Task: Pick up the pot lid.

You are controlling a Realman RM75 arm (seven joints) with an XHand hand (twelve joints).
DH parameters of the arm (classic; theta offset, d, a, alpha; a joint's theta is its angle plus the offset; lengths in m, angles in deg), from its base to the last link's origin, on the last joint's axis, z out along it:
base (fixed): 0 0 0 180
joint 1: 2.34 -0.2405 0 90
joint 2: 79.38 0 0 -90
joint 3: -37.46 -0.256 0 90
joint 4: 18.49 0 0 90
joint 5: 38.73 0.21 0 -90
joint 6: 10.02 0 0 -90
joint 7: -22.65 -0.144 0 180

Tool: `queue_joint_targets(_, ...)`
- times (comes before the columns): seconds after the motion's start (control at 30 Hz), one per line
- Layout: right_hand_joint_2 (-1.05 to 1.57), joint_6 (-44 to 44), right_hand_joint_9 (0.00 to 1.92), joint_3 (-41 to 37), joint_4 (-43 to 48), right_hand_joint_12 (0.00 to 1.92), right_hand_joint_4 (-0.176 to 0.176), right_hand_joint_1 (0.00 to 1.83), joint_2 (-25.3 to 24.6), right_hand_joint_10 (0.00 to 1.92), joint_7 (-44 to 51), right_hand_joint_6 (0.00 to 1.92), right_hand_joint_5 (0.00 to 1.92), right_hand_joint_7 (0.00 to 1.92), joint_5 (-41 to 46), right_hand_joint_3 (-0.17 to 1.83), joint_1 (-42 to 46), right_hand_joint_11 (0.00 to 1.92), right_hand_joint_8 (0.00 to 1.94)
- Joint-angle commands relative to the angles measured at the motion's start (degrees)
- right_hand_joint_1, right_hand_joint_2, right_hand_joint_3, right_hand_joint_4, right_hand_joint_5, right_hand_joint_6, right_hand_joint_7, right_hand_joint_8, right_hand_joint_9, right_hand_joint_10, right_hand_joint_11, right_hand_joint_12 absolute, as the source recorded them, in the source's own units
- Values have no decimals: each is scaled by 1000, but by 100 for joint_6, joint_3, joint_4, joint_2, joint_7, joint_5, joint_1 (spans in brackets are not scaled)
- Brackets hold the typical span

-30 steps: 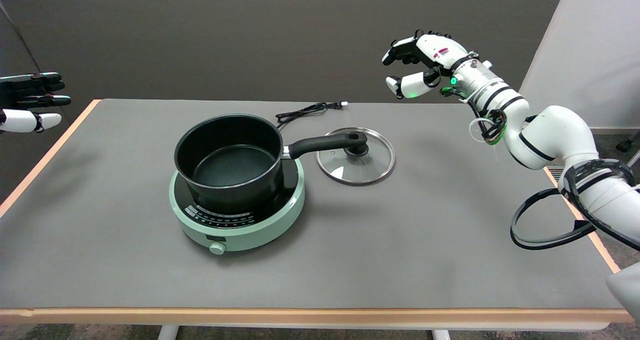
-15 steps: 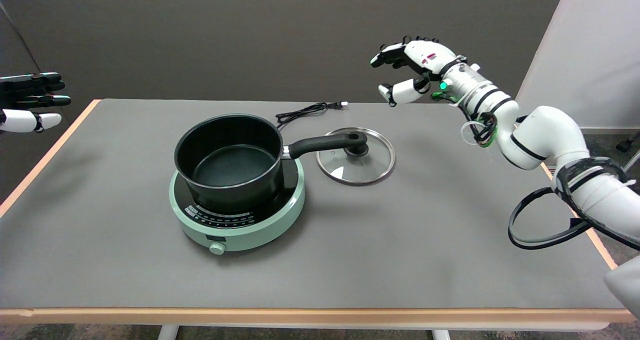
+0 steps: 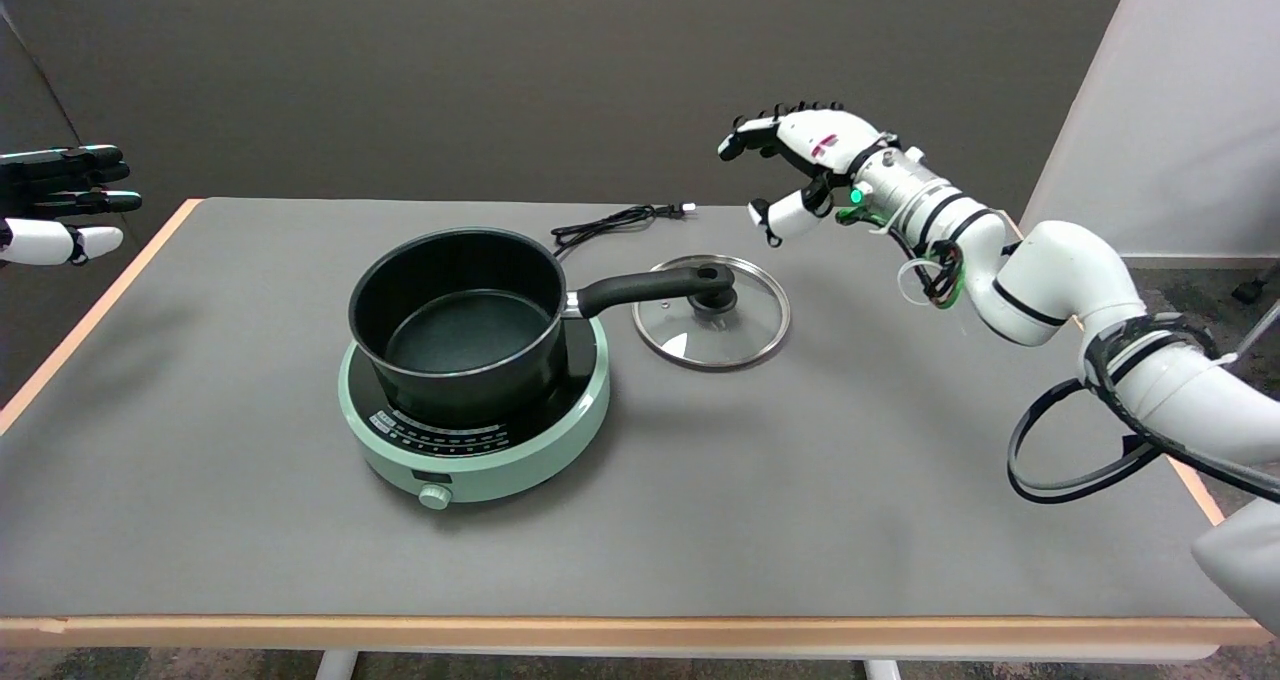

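Note:
A round glass pot lid with a metal rim and a black knob lies flat on the grey table, right of the stove. The black pot's long handle reaches over the lid's left part, its end near the knob. My right hand hovers in the air above and to the right of the lid, fingers spread and curved downward, holding nothing. It is well apart from the lid.
The pot sits on a mint-green induction stove left of centre. A black power cord lies behind the pot near the far edge. The idle left hand hangs at the upper left. The grey table has a wooden edge.
My right hand has moved left and slightly down, toward the spot above the lid, still holding nothing. The lid, pot and stove have not moved.

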State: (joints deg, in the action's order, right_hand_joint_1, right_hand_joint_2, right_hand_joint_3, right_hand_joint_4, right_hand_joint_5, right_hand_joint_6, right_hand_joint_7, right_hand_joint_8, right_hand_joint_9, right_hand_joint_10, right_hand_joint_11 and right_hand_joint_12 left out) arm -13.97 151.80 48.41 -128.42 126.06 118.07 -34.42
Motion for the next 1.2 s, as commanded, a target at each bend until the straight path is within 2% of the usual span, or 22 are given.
queue_joint_targets(0.03,569,-175,435,287,-72,592,112,986,-14,313,280,191,358,388,-647,1085,96,294,148)
queue_joint_targets(0.2,539,-194,382,296,90,564,105,964,19,301,280,170,325,314,-647,1081,112,271,136)
queue_joint_targets(0.7,475,-230,398,327,790,505,103,915,82,249,280,186,369,312,-599,1041,576,274,146)
queue_joint_targets(1.2,475,-238,404,376,711,503,100,909,-74,252,280,193,378,320,-575,1035,685,273,145)
